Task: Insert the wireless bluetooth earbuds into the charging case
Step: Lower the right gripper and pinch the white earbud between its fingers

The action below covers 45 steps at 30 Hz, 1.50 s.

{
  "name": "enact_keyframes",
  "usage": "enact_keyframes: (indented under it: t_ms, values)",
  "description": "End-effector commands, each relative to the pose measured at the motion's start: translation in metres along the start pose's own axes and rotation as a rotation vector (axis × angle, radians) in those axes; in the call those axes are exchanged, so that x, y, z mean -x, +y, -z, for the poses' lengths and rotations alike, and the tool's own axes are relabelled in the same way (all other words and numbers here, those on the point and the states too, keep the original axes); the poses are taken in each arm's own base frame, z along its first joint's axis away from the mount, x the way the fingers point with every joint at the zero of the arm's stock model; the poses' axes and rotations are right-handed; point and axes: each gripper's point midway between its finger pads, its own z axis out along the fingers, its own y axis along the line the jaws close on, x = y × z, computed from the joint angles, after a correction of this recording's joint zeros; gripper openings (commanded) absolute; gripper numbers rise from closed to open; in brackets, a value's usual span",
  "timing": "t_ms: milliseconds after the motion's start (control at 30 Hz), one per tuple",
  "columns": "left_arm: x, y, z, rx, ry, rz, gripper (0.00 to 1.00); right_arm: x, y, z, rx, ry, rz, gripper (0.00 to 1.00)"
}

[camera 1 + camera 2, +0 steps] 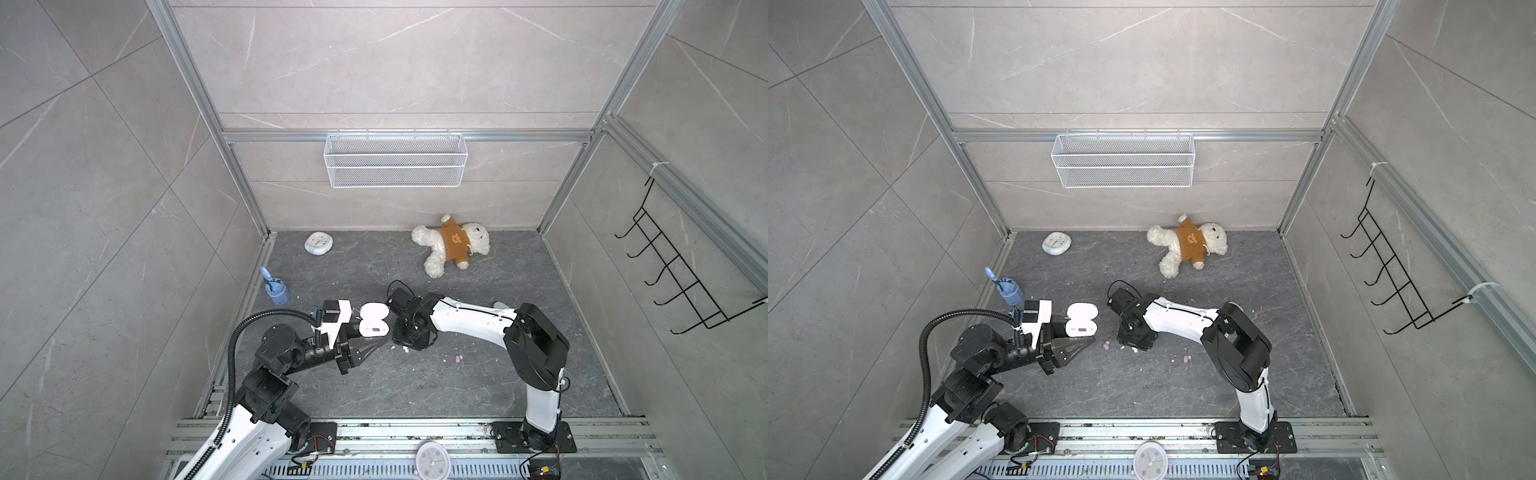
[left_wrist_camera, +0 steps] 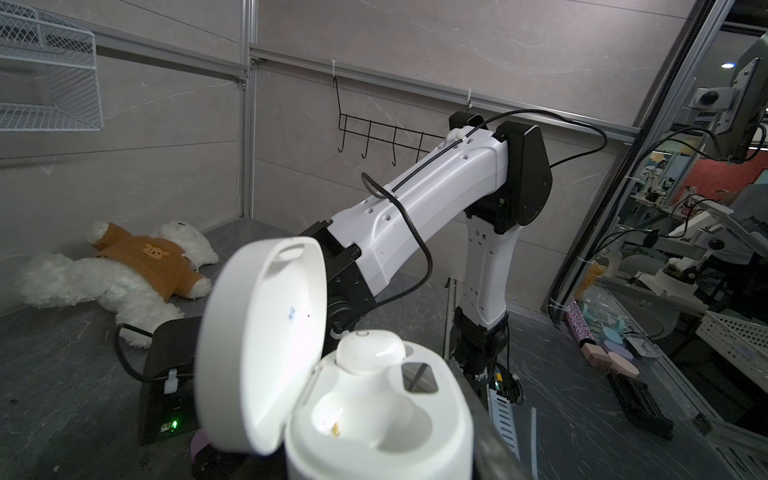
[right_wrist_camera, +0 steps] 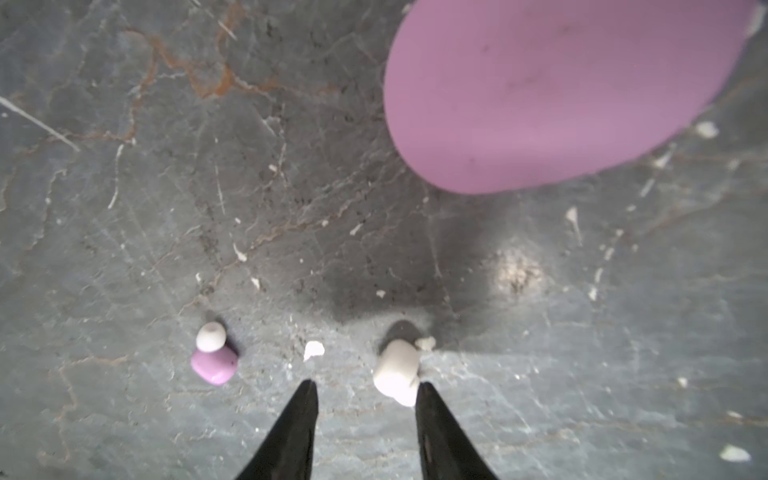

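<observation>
Right gripper [image 3: 368,395] hangs tips-down just beside the charging case [image 1: 374,322], on the side away from the left arm. Its jaws are parted with nothing pinched between them.

A loose white earbud [image 3: 397,372] lies on the grey tabletop [image 3: 124,187] close to the case. It lies just beyond the fingertips, nearer to one rather than centred in the gap. Its long axis runs roughly along the fingers, so I judge the jaws would close across its narrow width. A pink earbud [image 3: 214,365] also lies near the case, outside the jaws.

The right arm is plainly the nearer to the loose bud. Left gripper [image 1: 376,338] is clamped on the case, whose lid [image 2: 257,332] is swung open. A seated earbud [image 2: 370,353] fills one place, and the socket [image 2: 365,411] beside it is empty.

A large pink rounded shape [image 3: 561,91] is too blurred to name, possibly another case. The lid carries a tiny blue mark, too small to read, and no brand shows.
</observation>
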Motion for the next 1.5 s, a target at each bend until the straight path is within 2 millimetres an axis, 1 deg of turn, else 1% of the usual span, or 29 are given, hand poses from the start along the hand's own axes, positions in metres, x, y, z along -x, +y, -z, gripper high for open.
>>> enact_keyframes:
  t_ms: [0,200,433,567,733,767,933,1033,1133,1233,1333,1467]
  values:
    - [0.008,-0.004,0.002,-0.011,-0.034,-0.047,0.21,0.002,-0.012,-0.004,-0.080,0.003,-0.024,0.42]
    - [0.009,-0.004,0.002,-0.011,-0.036,-0.050,0.20,0.002,-0.019,-0.012,-0.124,0.016,-0.022,0.39]
    - [0.007,-0.004,0.002,-0.011,-0.033,-0.049,0.20,0.002,-0.020,-0.019,-0.136,0.030,-0.015,0.36]
    - [0.008,-0.004,0.002,-0.008,-0.036,-0.052,0.20,0.000,-0.020,-0.024,-0.142,0.049,-0.006,0.32]
    - [0.008,-0.003,0.002,-0.009,-0.036,-0.051,0.19,-0.003,-0.024,-0.029,-0.161,0.067,-0.008,0.24]
    - [0.008,-0.004,0.002,-0.010,-0.036,-0.051,0.19,-0.003,-0.024,-0.028,-0.162,0.070,0.017,0.22]
    - [0.008,-0.003,0.001,-0.010,-0.034,-0.050,0.19,-0.006,-0.029,-0.030,-0.174,0.083,0.027,0.16]
    - [0.006,-0.002,0.001,-0.009,-0.031,-0.047,0.19,-0.005,-0.030,-0.028,-0.164,0.076,0.027,0.13]
    - [0.005,-0.001,-0.001,-0.008,-0.028,-0.044,0.19,-0.001,-0.028,-0.021,-0.141,0.051,0.026,0.09]
    - [0.004,0.001,-0.002,-0.008,-0.028,-0.039,0.19,0.004,-0.025,-0.008,-0.100,0.018,0.020,0.07]
    - [0.004,0.003,-0.005,-0.010,-0.032,-0.037,0.19,0.009,-0.024,0.010,-0.058,-0.017,0.011,0.05]
    - [0.004,0.006,-0.010,-0.017,-0.029,-0.034,0.19,0.012,-0.021,0.043,0.009,-0.067,-0.001,0.05]
